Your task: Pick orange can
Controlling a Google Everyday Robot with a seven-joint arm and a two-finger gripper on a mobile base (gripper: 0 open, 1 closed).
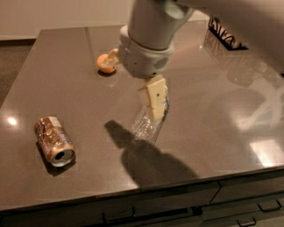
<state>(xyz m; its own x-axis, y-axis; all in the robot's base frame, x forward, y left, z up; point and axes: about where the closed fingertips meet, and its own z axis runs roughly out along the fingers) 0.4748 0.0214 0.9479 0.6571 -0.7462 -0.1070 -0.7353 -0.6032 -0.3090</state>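
- A glossy, dark grey-brown countertop (213, 133) fills most of the frame, with bright patches of reflected light near the left edge and at the lower right.
- A round orange fruit (105, 63) sits on the countertop, upper centre-left; its right side is hidden.
- A clear plastic water bottle (146, 126) lies on its side in the middle of the frame. The gripper (153, 106) hangs in front of its upper end and covers that part.
- A black wire rack (224, 35) stands at the upper right, only partly in view.
- Dark drawer fronts (248, 195) with bar handles run along the bottom edge.
- A pale wall (53, 13) crosses the top left.
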